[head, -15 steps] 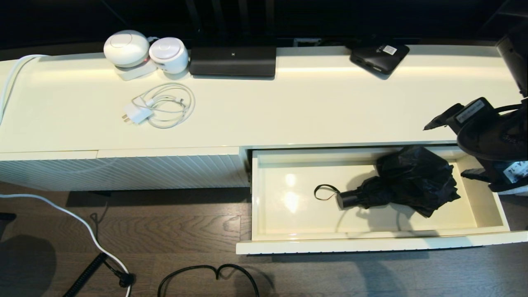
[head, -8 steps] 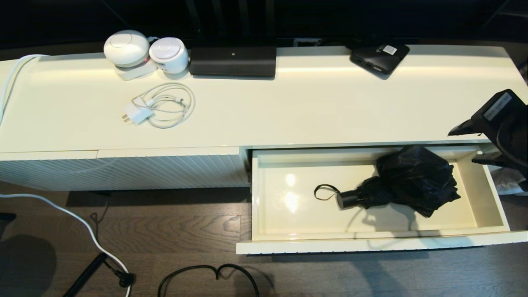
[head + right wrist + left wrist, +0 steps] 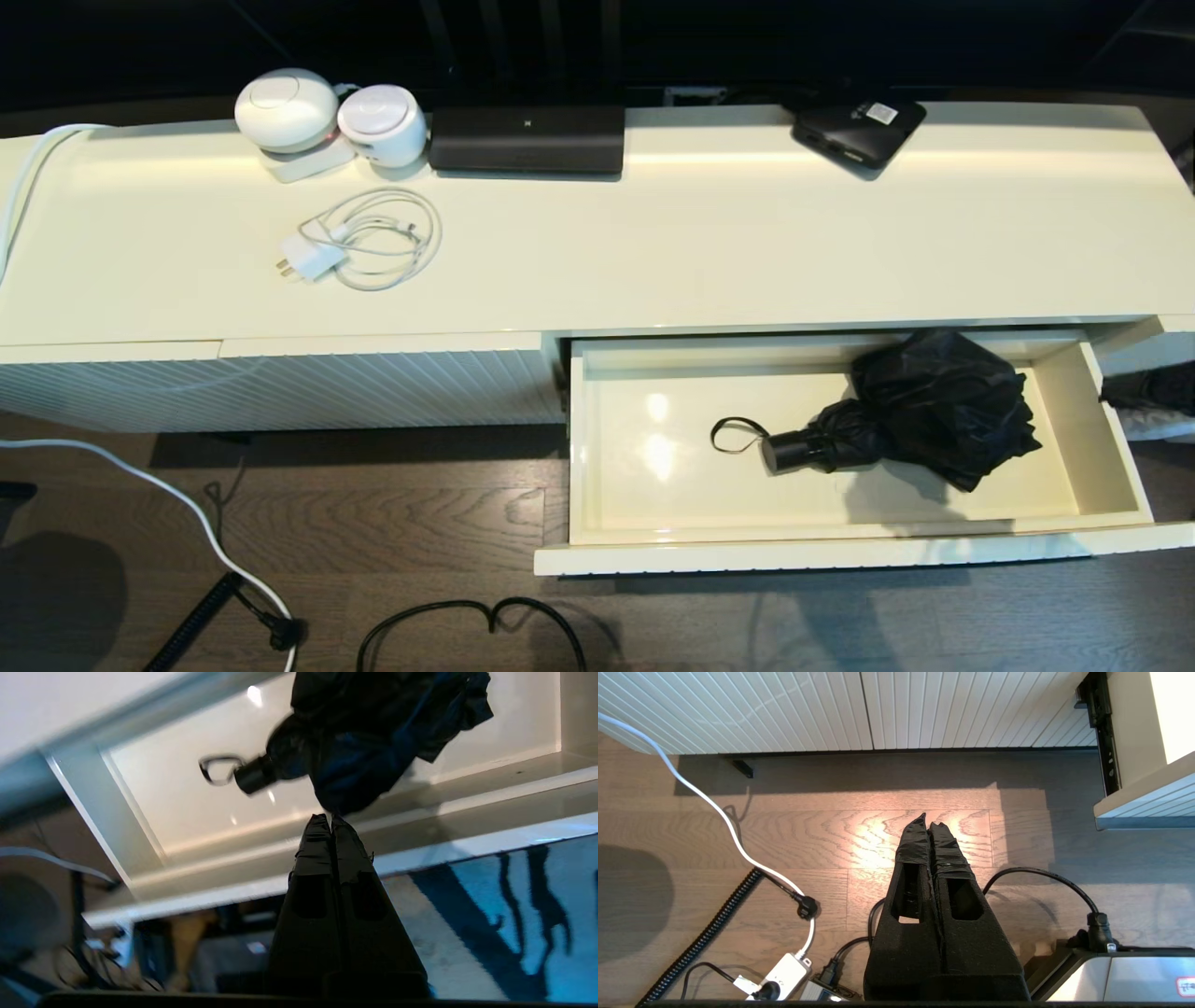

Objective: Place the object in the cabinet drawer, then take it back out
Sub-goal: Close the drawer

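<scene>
Umbrella (image 3: 920, 411) lies in open drawer (image 3: 840, 556) above wood floor (image 3: 392, 523); right claw (image 3: 331, 820) closed, empty.

Ahead of my right claw (image 3: 331, 820), its fingers pressed together, the open drawer (image 3: 1105, 448) carries the black umbrella (image 3: 920, 411) on its glossy floor. Beyond it, the cabinet top (image 3: 709, 243) bears two white round devices (image 3: 329, 114), a coiled charger (image 3: 359, 245), a black bar (image 3: 527, 138) and a flat black box (image 3: 859, 129).

Umbrella (image 3: 373, 732) canopy cut off by right wrist view's edge.
</scene>
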{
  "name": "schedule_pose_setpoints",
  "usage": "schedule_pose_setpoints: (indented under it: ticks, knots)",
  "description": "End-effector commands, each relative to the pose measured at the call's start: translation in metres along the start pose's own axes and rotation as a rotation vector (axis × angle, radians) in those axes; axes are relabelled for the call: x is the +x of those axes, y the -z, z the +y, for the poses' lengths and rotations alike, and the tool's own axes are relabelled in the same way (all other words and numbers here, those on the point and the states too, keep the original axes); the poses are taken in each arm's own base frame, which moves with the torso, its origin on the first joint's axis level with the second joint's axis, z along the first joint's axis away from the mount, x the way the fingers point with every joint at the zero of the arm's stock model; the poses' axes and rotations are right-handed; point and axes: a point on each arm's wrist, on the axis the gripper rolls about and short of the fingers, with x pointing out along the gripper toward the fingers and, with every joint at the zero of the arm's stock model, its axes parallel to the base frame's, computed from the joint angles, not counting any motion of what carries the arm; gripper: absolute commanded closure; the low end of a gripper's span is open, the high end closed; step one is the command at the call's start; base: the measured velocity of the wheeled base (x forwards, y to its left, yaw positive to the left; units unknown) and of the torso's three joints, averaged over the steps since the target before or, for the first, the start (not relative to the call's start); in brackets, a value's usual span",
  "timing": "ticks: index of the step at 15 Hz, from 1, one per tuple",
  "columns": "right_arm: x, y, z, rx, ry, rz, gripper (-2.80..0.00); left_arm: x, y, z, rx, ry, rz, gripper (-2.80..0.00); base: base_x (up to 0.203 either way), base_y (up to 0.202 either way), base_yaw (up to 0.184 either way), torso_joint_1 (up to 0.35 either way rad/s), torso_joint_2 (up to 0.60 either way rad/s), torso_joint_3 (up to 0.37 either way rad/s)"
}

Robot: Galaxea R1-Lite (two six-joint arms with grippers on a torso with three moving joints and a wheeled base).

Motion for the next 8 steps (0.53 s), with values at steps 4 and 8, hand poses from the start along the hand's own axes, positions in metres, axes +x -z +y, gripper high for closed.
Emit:
schedule_pose_setpoints:
  ticks: [4,8]
  knots:
    - [-0.017,0.051,-0.045,-0.396,-0.030,0.065,0.00,0.000,0.000,0.000,-0.001,0.000,-0.002,0.00,0.000,0.000,0.000,0.000,0.00,0.000]
    - [-0.015,0.075,-0.059,-0.573,-0.084,0.076,0.00,0.000,0.000,0.000,-0.001,0.000,-0.001,0.00,0.000,0.000,0.000,0.000,0.00,0.000]
